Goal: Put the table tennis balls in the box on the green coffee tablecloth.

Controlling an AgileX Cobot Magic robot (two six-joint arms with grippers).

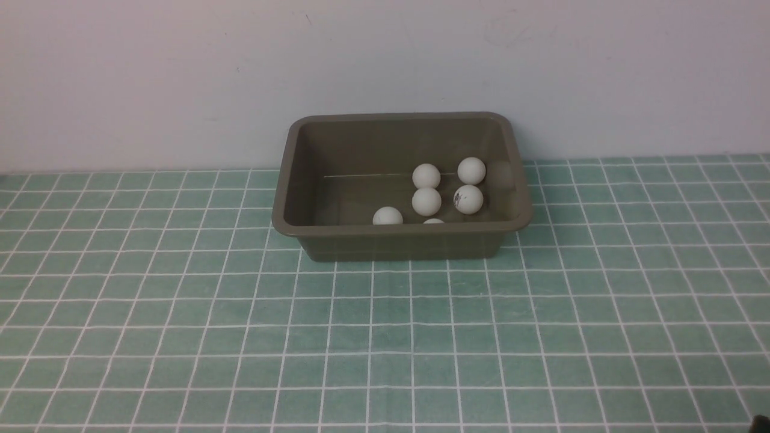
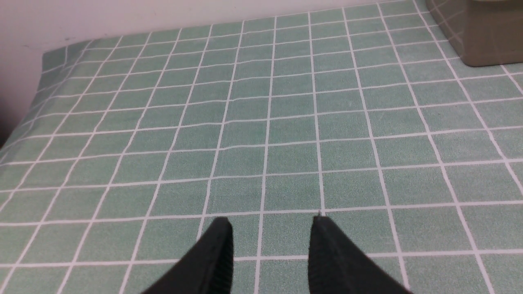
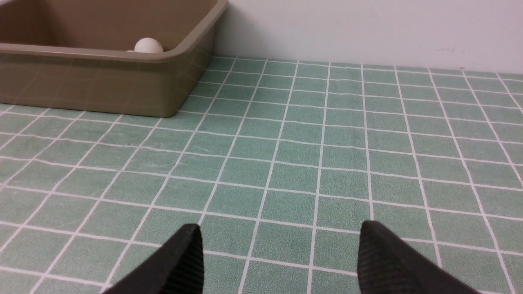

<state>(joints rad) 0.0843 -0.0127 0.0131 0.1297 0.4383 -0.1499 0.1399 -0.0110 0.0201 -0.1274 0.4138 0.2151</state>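
Observation:
Several white table tennis balls (image 1: 426,201) lie inside the olive-brown box (image 1: 397,230), mostly in its right half; one shows a dark mark. The box stands at the back of the green coffee tablecloth (image 1: 385,337), close to the wall. Only the tip of my right gripper appears in the front view. In the left wrist view my left gripper (image 2: 271,222) hovers over bare cloth, open a little, with nothing between its fingers and a corner of the box (image 2: 486,41) far off. My right gripper (image 3: 280,230) stands wide open and empty over bare cloth, the box (image 3: 102,81) and one ball (image 3: 148,45) beyond it.
A plain white wall (image 1: 385,60) rises right behind the box. The cloth's far edge (image 2: 41,65) meets the wall in the left wrist view. Only checked cloth stretches between the box and the near side.

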